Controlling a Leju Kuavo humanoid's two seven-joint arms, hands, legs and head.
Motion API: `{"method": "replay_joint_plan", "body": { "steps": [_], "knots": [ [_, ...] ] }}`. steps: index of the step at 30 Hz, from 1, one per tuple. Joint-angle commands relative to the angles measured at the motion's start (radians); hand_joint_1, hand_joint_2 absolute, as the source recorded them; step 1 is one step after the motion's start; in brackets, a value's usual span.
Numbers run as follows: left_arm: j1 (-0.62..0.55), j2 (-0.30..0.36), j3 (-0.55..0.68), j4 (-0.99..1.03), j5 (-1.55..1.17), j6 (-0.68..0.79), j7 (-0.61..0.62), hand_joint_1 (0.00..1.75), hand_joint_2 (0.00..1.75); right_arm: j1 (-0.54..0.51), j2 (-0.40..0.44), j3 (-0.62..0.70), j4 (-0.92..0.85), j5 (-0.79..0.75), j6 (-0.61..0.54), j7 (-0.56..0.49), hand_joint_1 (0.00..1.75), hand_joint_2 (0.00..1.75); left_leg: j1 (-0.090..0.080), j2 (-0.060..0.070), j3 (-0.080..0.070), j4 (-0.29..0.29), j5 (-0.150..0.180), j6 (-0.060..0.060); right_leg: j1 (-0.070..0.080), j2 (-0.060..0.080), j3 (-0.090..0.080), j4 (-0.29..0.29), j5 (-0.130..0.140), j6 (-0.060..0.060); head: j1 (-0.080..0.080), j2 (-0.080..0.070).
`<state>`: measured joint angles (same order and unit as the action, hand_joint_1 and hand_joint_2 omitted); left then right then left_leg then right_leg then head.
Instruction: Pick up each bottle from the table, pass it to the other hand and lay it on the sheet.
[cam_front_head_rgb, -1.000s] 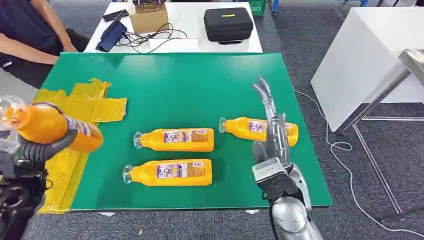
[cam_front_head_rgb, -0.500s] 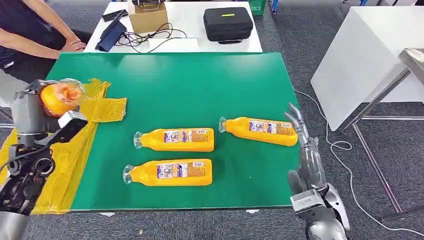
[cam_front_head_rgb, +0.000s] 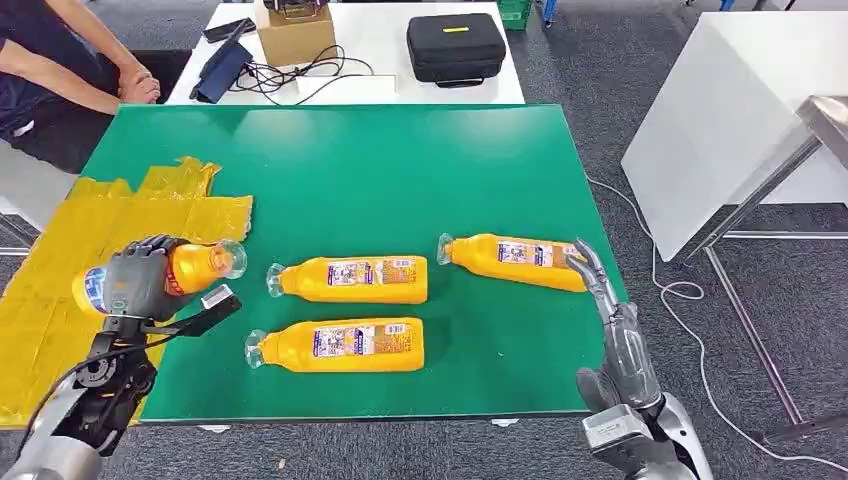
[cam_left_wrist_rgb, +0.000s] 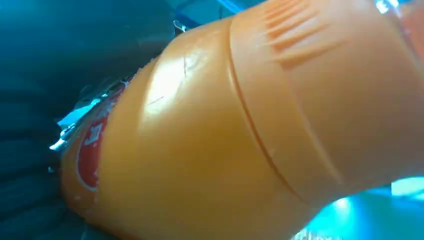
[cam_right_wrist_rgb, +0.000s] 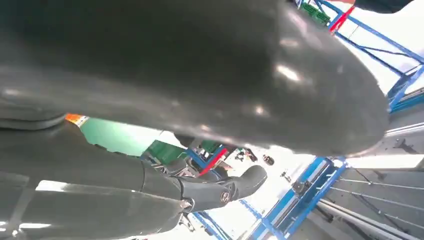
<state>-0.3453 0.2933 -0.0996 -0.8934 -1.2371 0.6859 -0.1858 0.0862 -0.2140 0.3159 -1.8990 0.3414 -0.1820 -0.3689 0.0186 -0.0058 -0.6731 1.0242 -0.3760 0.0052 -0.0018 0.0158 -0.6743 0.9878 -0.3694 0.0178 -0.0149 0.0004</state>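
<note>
At the desk's (cam_front_head_rgb: 400, 160) near right corner the right hand (cam_front_head_rgb: 612, 325) stands empty, fingers straight and apart, just beside one lying bottle (cam_front_head_rgb: 515, 260). At the near left, the left hand (cam_front_head_rgb: 135, 282) grips a bottle (cam_front_head_rgb: 190, 268) sideways over the yellow sheet's (cam_front_head_rgb: 60, 300) inner edge. Two more bottles (cam_front_head_rgb: 350, 280) (cam_front_head_rgb: 338, 345) lie mid-desk; bare green spreads beyond. Farther off, a person's arm (cam_front_head_rgb: 90, 85) rests at the far left corner.

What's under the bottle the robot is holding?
The left hand holds the bottle over the yellow sheet, near its edge by the green table. The hand keeps the bottle clear of the sheet.
</note>
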Motion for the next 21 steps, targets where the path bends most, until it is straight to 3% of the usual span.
{"method": "replay_joint_plan", "body": {
  "steps": [1,5,8,13,14,15,21],
  "knots": [
    [-0.03,-0.044,-0.002,0.129,-0.006,0.012,0.0,1.75,1.75,0.0,0.008,-0.017,0.012,0.001,0.005,0.006,0.0,0.0,-0.002,-0.001,0.009,-0.002,-0.003,0.001,-0.001,-0.003,0.008,0.0,-0.004,0.0,0.0,0.0],
    [-0.038,-0.057,0.019,0.167,-0.055,0.012,-0.027,1.75,1.75,0.006,0.008,-0.026,0.009,0.004,0.001,0.008,0.0,0.0,-0.001,-0.001,0.004,-0.001,-0.001,0.001,-0.001,-0.002,0.004,0.0,-0.002,0.0,0.0,0.0],
    [-0.036,-0.102,0.035,0.209,-0.1,0.012,-0.035,1.75,1.75,0.039,0.004,-0.038,-0.003,0.007,-0.008,0.005,0.0,0.0,-0.001,-0.001,0.004,-0.001,-0.001,0.001,-0.001,-0.003,0.004,0.0,-0.002,0.0,0.0,0.0],
    [-0.039,-0.123,0.026,0.249,-0.163,0.012,0.028,1.75,1.75,0.087,-0.014,-0.033,-0.014,0.022,-0.012,-0.009,0.0,0.0,-0.002,-0.003,0.005,-0.001,-0.001,0.001,-0.001,-0.004,0.006,0.0,-0.003,0.001,0.0,0.0],
    [-0.047,-0.116,0.018,0.275,-0.186,0.012,0.064,0.4,1.75,0.094,-0.02,-0.03,-0.011,0.021,-0.012,-0.017,0.0,0.0,-0.002,-0.003,0.004,-0.001,-0.001,0.001,-0.001,-0.003,0.005,0.0,-0.003,0.001,0.0,0.0],
    [-0.045,-0.104,0.01,0.277,-0.21,0.012,0.097,0.0,1.75,0.101,-0.023,-0.028,-0.006,0.02,-0.012,-0.025,0.0,0.0,-0.002,-0.003,0.007,-0.002,-0.002,0.001,-0.002,-0.004,0.007,0.0,-0.004,0.001,0.0,0.0],
    [-0.06,-0.081,-0.008,0.32,-0.243,0.012,0.146,0.0,1.75,0.104,-0.025,-0.021,0.003,0.019,-0.007,-0.033,0.0,0.0,-0.002,-0.001,0.008,-0.001,-0.003,0.001,-0.001,-0.003,0.008,0.0,-0.004,0.001,0.0,0.0]
  ]
}}
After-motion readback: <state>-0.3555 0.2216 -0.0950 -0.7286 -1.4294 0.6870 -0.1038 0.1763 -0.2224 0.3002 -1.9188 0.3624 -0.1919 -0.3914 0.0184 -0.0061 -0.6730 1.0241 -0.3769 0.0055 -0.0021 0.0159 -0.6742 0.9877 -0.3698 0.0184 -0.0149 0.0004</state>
